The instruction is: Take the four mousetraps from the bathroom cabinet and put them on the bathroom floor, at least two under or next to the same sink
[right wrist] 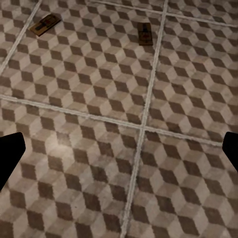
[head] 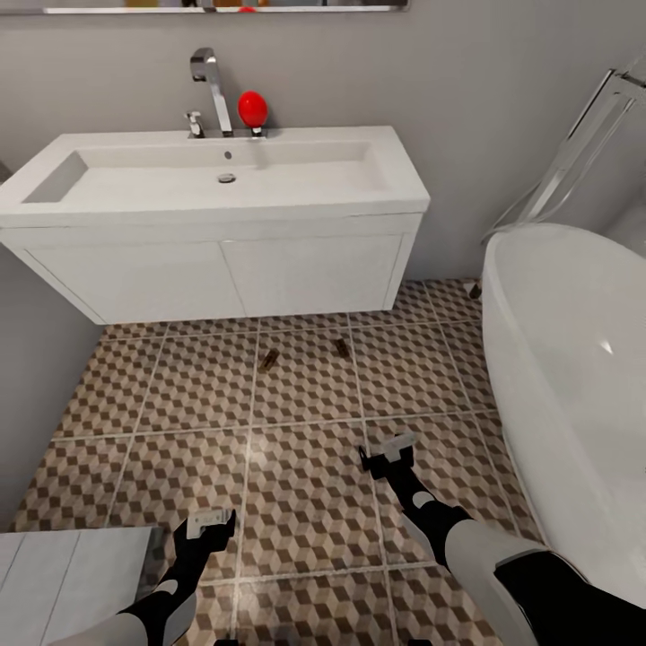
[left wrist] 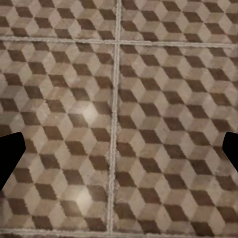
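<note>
Head view: two tiny flat brown wooden mousetraps, one (head: 269, 360) and another (head: 342, 346), are seen lying apart on the cube-patterned tiled bathroom floor (head: 305, 502), just before the wide white rectangular sink (head: 215, 175). Two traps thus appear placed, two presumably remaining. Left gripper (head: 209, 523) and right gripper (head: 388, 453) are held spread and empty above the tiles.

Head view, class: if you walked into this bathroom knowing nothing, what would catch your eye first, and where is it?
Probably the wide white sink on its two-door vanity against the back wall, with a bright red ball-like object beside the chrome tap. Next, the white bathtub curving along the right. Then two small mousetraps lying apart on the cube-patterned floor just in front of the vanity.
</note>
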You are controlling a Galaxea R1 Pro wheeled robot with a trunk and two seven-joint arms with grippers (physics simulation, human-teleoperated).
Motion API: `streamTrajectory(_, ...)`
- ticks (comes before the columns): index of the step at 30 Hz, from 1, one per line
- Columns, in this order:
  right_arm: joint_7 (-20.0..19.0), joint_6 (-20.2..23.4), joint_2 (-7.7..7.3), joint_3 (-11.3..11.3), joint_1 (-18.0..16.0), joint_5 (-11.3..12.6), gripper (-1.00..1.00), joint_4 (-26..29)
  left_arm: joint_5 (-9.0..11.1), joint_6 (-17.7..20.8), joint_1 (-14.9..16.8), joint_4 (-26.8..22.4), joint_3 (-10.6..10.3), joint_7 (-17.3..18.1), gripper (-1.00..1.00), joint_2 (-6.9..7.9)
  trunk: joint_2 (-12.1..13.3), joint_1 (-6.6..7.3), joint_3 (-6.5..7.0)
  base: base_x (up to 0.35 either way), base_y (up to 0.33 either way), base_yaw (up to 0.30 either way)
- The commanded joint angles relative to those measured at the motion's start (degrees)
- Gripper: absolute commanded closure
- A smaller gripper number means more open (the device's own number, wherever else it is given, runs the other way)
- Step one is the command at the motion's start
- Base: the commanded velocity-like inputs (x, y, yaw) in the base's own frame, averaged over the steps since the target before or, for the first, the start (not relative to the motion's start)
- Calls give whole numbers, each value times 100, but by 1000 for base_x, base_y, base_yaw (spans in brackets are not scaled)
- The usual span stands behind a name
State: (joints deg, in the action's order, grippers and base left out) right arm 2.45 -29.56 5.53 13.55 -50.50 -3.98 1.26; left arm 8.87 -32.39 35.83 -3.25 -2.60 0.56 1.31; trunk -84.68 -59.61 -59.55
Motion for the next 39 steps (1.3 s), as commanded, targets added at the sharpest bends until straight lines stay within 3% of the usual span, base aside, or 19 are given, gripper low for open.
streamTrajectory(1,26,-15,1,-2,-2,-41,-100,-7,45,-16,3,6,-30,6,-100,-4,40,23,23,0,0,0)
streamTrajectory(16,27,-15,1,2,5,-41,-100,-9,45,-13,3,9,-30,6,-100,-75,642,352,391,0,0,0)
streamTrajectory(39,27,-15,1,6,5,-41,-100,-6,45,-15,3,9,-30,6,-100,-166,1484,813,774,0,0,0)
